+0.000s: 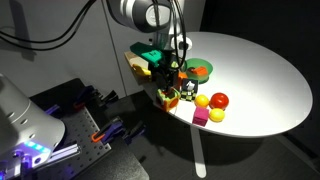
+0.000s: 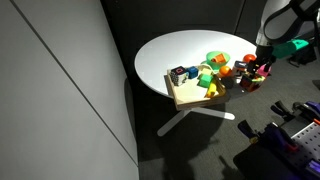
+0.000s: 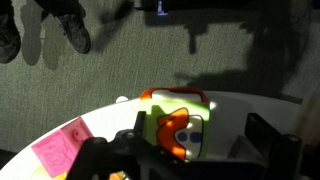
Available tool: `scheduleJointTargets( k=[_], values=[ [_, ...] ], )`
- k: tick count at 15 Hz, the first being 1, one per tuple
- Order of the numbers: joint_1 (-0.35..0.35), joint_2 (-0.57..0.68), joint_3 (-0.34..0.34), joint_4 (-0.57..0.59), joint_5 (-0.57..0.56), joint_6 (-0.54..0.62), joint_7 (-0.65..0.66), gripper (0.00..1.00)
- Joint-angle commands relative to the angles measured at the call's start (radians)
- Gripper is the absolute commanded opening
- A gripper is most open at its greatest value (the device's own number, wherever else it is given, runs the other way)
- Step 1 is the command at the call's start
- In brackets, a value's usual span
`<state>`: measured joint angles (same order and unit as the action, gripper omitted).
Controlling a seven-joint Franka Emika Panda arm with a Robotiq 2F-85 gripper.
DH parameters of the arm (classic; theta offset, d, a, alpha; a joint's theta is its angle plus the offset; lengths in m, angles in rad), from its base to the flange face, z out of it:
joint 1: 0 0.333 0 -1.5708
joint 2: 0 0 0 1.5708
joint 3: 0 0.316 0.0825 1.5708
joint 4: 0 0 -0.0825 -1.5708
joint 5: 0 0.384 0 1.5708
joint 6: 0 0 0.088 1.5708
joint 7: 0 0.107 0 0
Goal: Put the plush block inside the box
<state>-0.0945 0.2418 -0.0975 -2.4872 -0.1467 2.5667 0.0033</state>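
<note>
Lower part of the plush block (image 3: pixel 178 125) behind the dark jaws; contents of the box (image 2: pixel 192 101) tiny, indistinct.

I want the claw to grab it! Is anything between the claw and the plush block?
Nothing. In the wrist view, the plush block sits right below the gripper, with no other thing in between.

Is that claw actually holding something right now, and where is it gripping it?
No. The plush block sits below the open fingers of the gripper, not in their grip.
</note>
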Motion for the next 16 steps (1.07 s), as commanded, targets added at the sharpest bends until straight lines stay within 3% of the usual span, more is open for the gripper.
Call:
scheduleJointTargets(
  k=[1,8,16],
  values=[
    [0.007,0.0,-0.006,0.001,0.003,-0.002,-0.002,1.0],
    [0.008,0.035,-0.014,0.021,0.004,0.047,0.021,1.0],
    [0.019,0.121,-0.029,0.033,-0.005,0.186,0.027,1.0]
  ],
)
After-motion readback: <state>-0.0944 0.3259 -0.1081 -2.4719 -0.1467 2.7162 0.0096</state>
